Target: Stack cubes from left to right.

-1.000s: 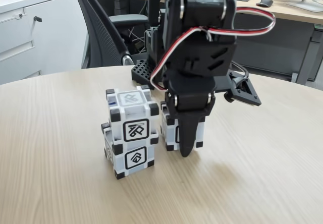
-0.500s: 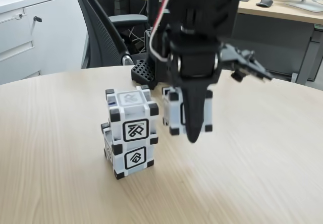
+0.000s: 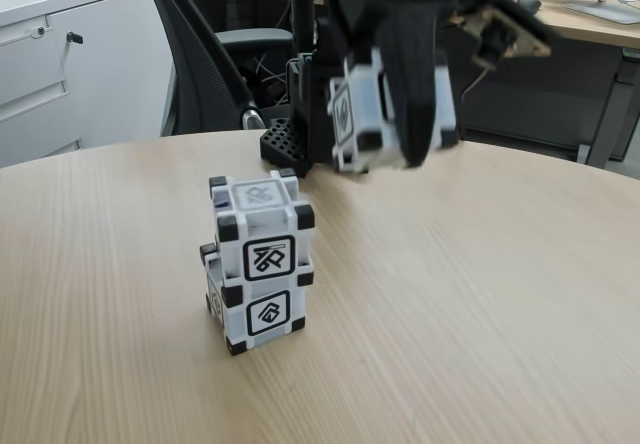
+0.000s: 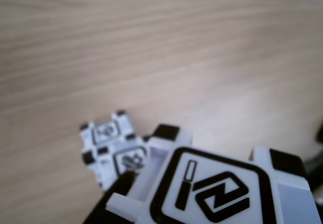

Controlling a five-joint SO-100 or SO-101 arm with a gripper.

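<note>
Two white-grey cubes with black corners form a stack on the wooden table: the lower cube and the upper cube. The stack is small and far below in the wrist view. A third cube hangs in the air, well above the table and up to the right of the stack, with my gripper shut on it. That held cube looms large at the bottom of the wrist view, glyph face up.
The arm's black base stands at the table's far edge. A black office chair and white cabinets are behind the round table, with a desk at the back right.
My gripper has lifted the third cube off the table beside the stack and carried it upward; it now hangs higher than the stack's top. The two stacked cubes have not moved.
</note>
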